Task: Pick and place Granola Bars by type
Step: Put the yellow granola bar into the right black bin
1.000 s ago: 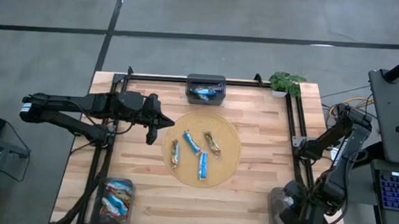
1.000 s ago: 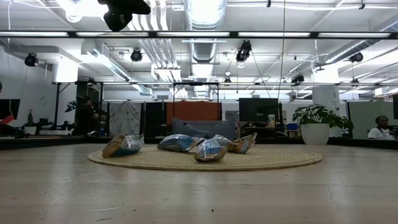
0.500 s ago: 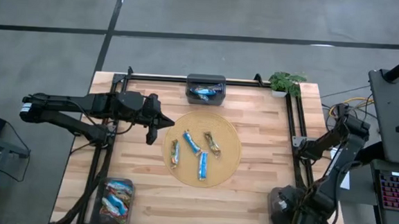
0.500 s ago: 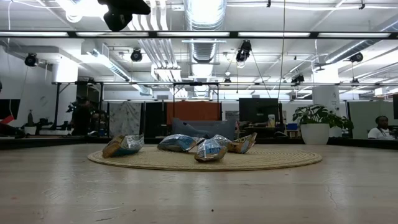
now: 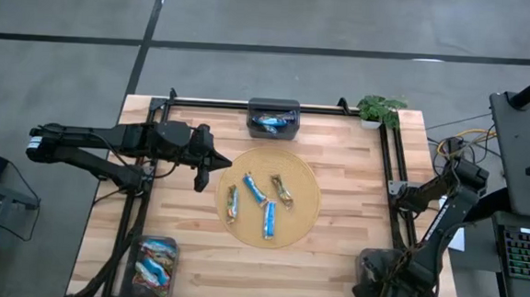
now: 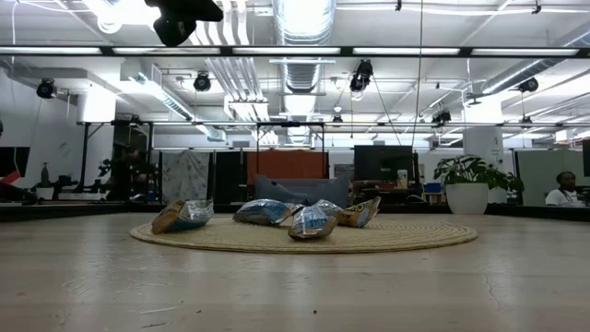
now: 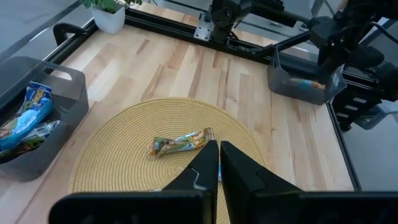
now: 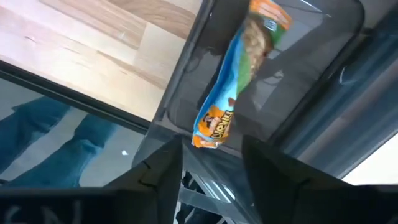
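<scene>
Granola Bars (image 5: 258, 201) still lay four on the mat at frame centre when I looked, others already binned at top, lower left and lower right, where my right gripper (image 8: 211, 158) hung spread over one, left gripper (image 7: 219, 163) pressed together.

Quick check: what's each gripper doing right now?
Left gripper: shut, empty, above the woven mat.
Right gripper: open, a granola bar lying loose in the bin.
</scene>
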You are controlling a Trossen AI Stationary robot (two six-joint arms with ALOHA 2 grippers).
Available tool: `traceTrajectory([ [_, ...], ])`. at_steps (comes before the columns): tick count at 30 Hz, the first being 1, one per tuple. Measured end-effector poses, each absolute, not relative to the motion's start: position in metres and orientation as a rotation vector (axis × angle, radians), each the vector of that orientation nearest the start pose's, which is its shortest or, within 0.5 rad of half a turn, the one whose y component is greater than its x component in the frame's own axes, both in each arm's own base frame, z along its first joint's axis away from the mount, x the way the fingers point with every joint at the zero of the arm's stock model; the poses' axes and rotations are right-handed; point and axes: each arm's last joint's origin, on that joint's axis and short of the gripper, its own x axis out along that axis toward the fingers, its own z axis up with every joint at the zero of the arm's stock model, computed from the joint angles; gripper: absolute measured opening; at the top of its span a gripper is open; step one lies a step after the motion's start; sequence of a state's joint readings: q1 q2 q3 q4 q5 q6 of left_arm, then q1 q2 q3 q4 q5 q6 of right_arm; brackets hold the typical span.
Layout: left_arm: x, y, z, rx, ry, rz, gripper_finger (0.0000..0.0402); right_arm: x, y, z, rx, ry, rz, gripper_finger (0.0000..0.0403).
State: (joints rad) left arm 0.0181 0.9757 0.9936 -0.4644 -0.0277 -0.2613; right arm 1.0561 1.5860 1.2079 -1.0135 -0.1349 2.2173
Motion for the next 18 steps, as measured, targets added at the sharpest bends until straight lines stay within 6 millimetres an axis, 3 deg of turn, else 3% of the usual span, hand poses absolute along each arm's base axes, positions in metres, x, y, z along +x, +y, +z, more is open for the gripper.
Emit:
traceTrajectory([
  [9,0.203,0.004,0.345,-0.258,0.438,0.104,0.0,0.15,0.244,0.246,1.031,1.355,-0.707,0.0162],
  [18,0.204,0.004,0.346,-0.259,0.419,0.102,0.0,0.167,0.214,0.273,0.927,1.072,-0.567,0.014],
])
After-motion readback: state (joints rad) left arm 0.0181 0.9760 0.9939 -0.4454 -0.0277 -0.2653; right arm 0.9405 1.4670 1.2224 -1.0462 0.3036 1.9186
